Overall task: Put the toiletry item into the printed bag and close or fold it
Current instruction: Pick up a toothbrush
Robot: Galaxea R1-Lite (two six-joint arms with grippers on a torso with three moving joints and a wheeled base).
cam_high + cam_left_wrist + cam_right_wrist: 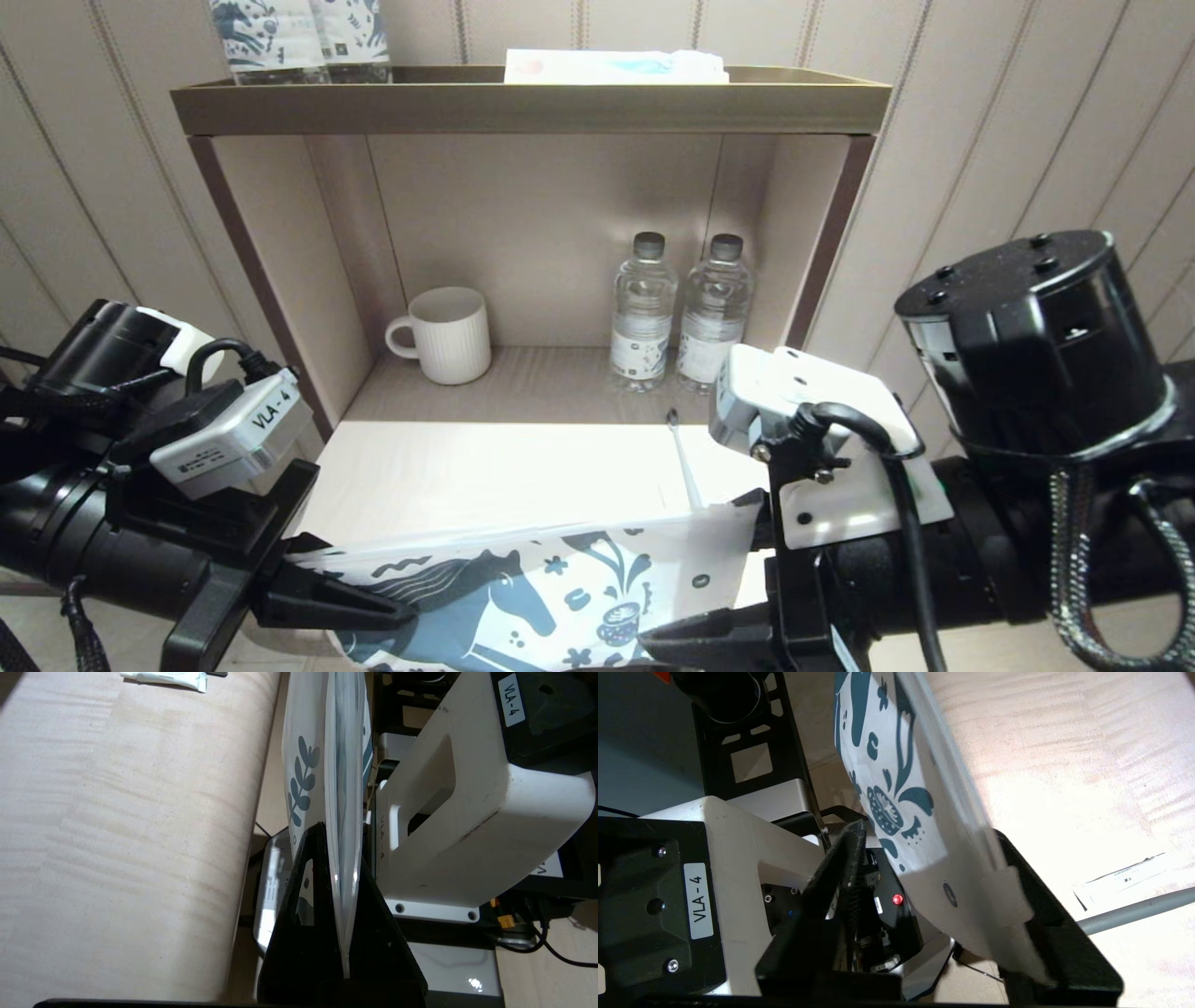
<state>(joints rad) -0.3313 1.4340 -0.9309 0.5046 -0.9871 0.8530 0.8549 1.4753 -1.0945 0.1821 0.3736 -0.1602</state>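
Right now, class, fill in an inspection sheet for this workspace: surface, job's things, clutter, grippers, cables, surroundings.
Surface: pale wood-grain counter, brightly lit.
Job's things: printed bag held up between both grippers; toothbrush on the counter, its lower end hidden behind the bag.
Clutter: white mug and two water bottles in the niche; flat packet on the top shelf.
Grippers: left gripper shut on the bag's edge; right gripper open, jaws either side of the bag's corner.
Cables: black cable looping over the right wrist.
Surroundings: striped wall panels.
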